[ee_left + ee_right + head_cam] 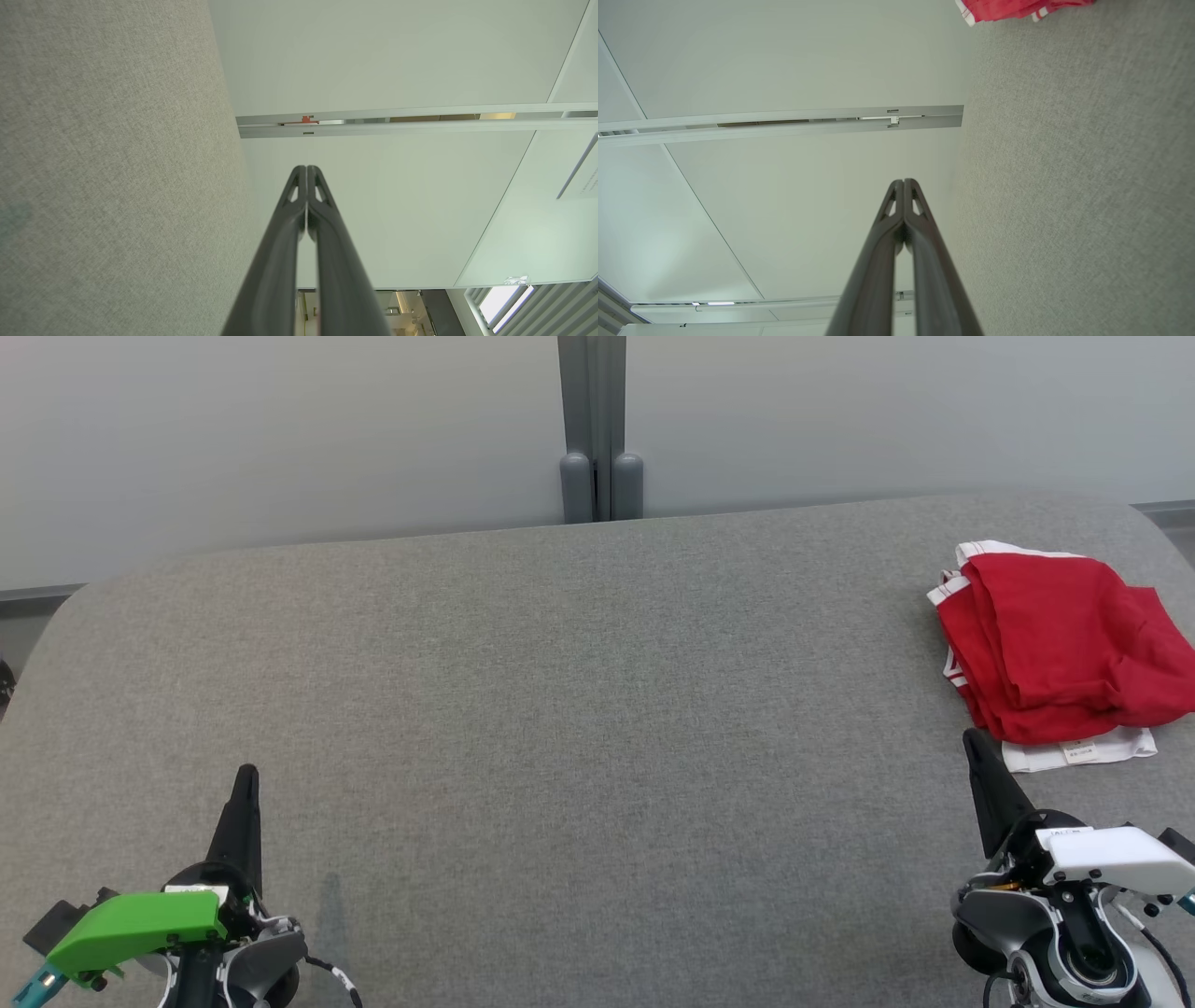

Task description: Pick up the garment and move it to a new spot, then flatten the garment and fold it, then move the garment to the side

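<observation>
Lying folded at the far right of the grey table, the red garment looks already set aside, likely why left gripper and right gripper sit at the near corners, both pinched closed on nothing.

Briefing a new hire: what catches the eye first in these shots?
The red garment with white trim, loosely folded at the far right of the grey table. Next, the left end effector, with a bright green cover at its base, and the right end effector at the near corners, both shut and empty.
</observation>
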### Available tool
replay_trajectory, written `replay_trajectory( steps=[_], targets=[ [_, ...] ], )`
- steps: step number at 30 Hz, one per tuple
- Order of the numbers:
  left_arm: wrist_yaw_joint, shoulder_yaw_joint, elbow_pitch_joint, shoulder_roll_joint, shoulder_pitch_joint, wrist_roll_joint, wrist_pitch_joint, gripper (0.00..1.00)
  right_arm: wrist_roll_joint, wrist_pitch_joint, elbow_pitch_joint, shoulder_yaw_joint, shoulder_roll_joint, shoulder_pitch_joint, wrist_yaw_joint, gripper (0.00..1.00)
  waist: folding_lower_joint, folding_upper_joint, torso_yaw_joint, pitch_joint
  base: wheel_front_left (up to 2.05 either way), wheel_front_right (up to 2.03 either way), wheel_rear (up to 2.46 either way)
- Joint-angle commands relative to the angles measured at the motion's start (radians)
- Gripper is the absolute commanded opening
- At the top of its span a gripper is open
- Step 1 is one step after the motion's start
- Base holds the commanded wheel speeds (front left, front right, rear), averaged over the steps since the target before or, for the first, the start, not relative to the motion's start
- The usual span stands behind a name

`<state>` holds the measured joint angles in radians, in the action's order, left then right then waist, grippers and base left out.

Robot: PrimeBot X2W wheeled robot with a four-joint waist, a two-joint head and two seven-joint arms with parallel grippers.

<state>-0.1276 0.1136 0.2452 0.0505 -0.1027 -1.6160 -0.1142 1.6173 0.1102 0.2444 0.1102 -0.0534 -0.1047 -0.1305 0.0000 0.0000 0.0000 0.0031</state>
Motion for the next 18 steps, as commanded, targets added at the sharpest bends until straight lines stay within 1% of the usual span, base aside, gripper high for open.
replay_trajectory(
  steps=[1,18],
  targets=[
    [-0.006,0.003,0.001,0.001,-0.011,0.006,-0.003,0.0,-0.003,0.004,0.002,0.002,-0.001,-0.005,0.0,0.0,0.0,0.0,0.0,0.0,0.0,0.0,0.0],
    [-0.006,0.003,0.001,0.001,-0.011,0.007,-0.004,0.0,-0.004,0.004,0.002,0.003,0.0,-0.005,0.0,0.0,0.0,0.0,0.0,0.0,0.0,0.0,0.0]
  ],
)
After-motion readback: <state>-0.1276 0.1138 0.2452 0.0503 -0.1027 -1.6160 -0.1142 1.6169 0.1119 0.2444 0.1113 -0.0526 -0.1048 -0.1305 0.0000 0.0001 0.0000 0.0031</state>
